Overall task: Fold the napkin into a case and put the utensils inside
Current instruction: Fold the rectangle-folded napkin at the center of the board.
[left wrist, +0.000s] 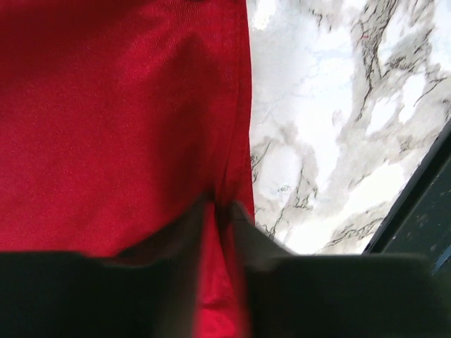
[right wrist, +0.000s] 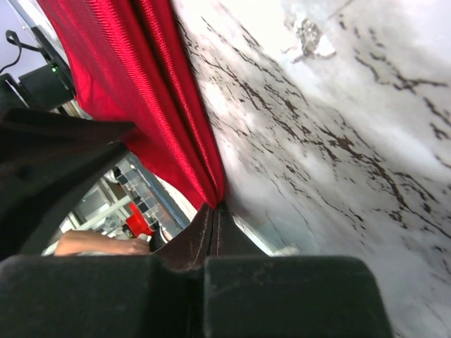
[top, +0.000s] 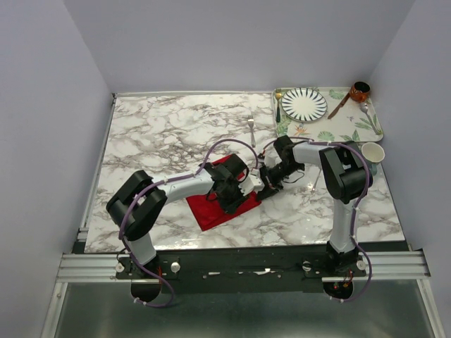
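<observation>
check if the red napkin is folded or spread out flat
folded: from above the napkin is a compact rectangle under the arms, and the right hand pinches its doubled edge

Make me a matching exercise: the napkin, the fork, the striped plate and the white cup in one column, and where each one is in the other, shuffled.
1 napkin
2 fork
3 striped plate
4 white cup

A on the tray
B standing on the table, at the tray's near side
C pinched in the right gripper
D lying on the table, left of the tray

Pairs: 1-C, 2-D, 3-A, 4-B
</observation>
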You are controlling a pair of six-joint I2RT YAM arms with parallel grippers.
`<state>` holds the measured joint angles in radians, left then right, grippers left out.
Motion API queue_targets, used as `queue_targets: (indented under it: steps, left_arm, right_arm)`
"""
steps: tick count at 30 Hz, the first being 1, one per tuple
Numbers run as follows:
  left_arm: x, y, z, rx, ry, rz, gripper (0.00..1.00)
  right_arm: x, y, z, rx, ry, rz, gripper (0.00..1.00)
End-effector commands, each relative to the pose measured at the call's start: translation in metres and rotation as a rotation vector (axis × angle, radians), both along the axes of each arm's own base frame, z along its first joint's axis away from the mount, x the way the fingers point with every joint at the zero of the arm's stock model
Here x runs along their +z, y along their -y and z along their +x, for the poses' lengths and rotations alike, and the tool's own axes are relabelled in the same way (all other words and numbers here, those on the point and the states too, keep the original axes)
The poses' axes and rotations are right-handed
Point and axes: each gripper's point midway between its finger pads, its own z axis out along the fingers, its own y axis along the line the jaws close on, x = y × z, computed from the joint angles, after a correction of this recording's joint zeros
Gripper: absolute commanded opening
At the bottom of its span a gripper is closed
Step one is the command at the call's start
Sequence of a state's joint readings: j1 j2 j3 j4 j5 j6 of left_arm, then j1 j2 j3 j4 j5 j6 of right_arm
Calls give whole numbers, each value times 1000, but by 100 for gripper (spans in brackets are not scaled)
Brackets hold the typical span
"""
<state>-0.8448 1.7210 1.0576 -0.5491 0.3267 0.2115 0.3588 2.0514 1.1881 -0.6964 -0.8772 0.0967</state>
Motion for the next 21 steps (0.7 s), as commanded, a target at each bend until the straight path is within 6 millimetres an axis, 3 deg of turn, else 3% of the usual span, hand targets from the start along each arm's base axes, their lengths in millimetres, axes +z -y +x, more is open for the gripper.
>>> queue_targets:
  steps: [1, 5, 6, 7, 8, 9, 11, 14, 16, 21]
  left_arm:
    - [21, 9, 11, 64, 11, -100, 43]
    - [62, 4, 32, 156, 32, -247, 63]
    - [83, 2, 38, 177, 61, -307, 69]
    - [94, -10, 56, 242, 82, -353, 74]
    - [104, -14, 61, 283, 76, -395, 80]
    - [124, -19, 66, 306, 98, -459, 96]
    - [140, -39, 86, 371, 138, -521, 99]
    - [163, -56, 98, 476, 114, -621, 99]
    - [168, -60, 101, 524, 60, -675, 99]
    - [170, -85, 124, 664, 14, -780, 99]
  right_arm:
    - [-6, 0, -3, 18, 5, -1, 1]
    - [-4, 8, 2, 43, 53, -52, 1]
    - [-6, 13, 5, 54, 80, -84, 1]
    - [-6, 15, 7, 60, 96, -98, 1]
    - [-6, 17, 8, 64, 99, -117, 1]
    - [-6, 19, 17, 85, 148, -133, 1]
    - [-3, 21, 25, 96, 180, -153, 1]
    - [0, 23, 43, 119, 236, -189, 1]
    - [1, 24, 59, 136, 280, -214, 1]
    - [0, 28, 68, 179, 289, -244, 1]
